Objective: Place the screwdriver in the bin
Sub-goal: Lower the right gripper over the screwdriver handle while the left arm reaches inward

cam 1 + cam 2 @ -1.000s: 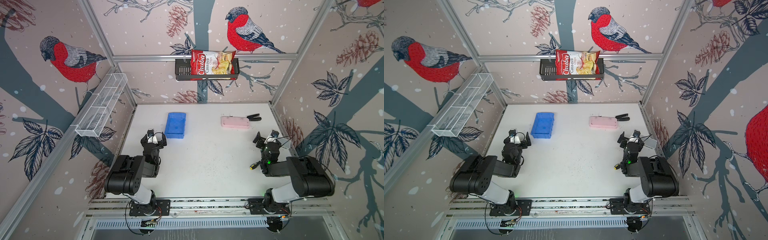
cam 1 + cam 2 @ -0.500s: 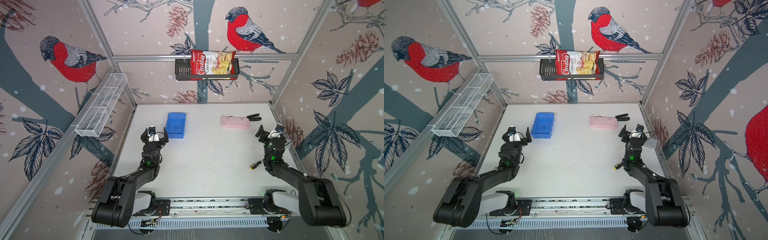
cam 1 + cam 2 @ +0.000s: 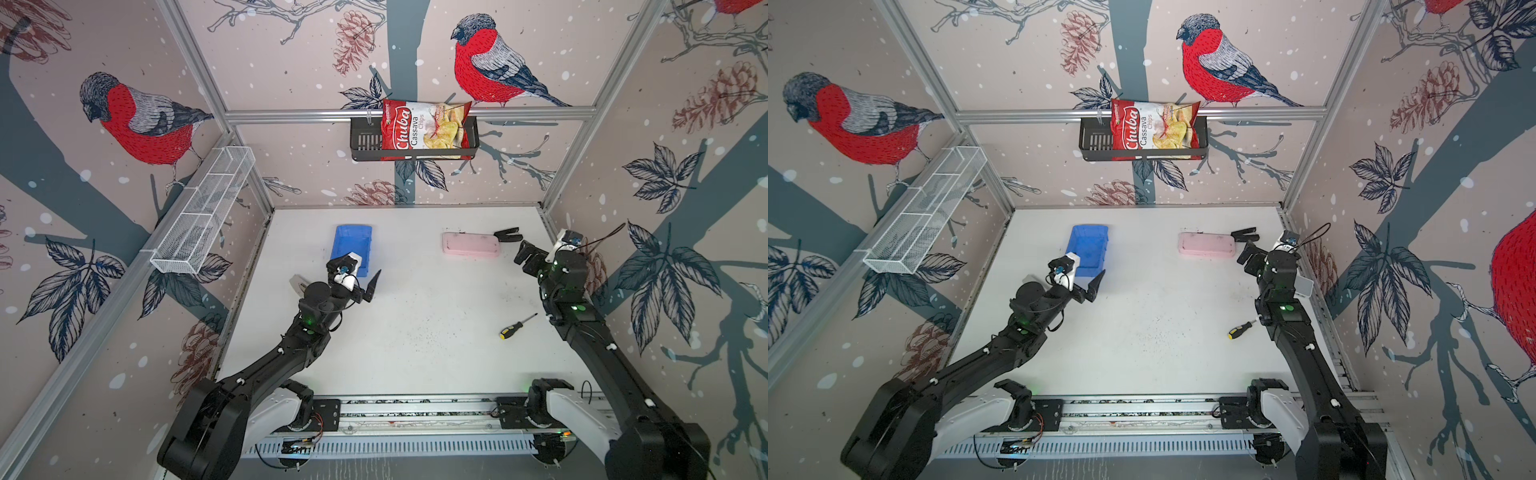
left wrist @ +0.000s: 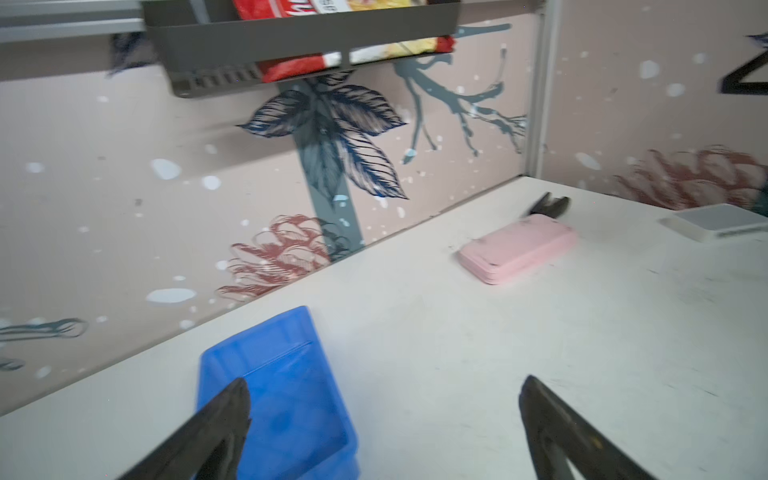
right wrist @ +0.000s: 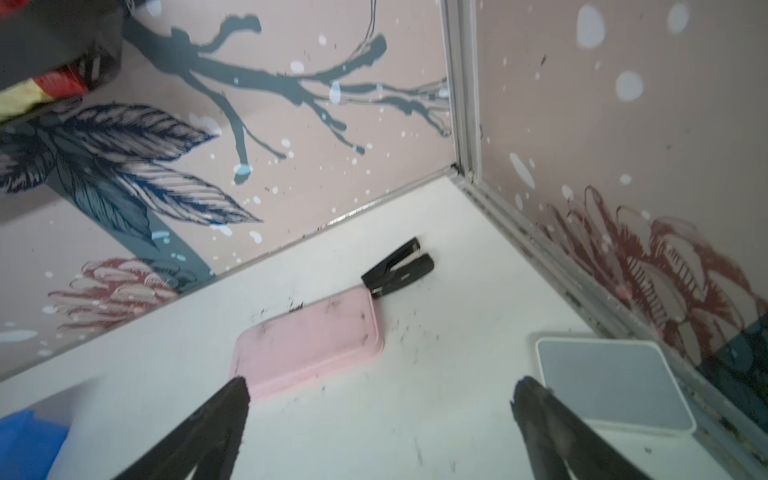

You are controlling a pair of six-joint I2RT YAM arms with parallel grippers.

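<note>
The screwdriver (image 3: 517, 326) (image 3: 1241, 330), black-handled with a yellow butt, lies flat on the white table at the right, just left of my right forearm; neither wrist view shows it. The blue bin (image 3: 352, 245) (image 3: 1088, 249) (image 4: 282, 395) sits empty at the back left. My left gripper (image 3: 359, 282) (image 3: 1082, 279) (image 4: 384, 386) hovers open over the bin's near end, holding nothing. My right gripper (image 3: 530, 257) (image 3: 1250, 258) (image 5: 382, 384) is open and empty near the back right, well beyond the screwdriver and facing the pink tray.
A flat pink tray (image 3: 471, 244) (image 5: 307, 336) lies at the back right with a black pliers-like tool (image 3: 508, 235) (image 5: 399, 268) at its end. A white flat box (image 5: 611, 382) sits by the right wall. A wire basket (image 3: 203, 216) and a chip shelf (image 3: 415, 133) hang on the walls.
Both arms have unfolded and reached toward the back: the left gripper to the bin's near end, the right toward the pink tray. The screwdriver has not moved.
</note>
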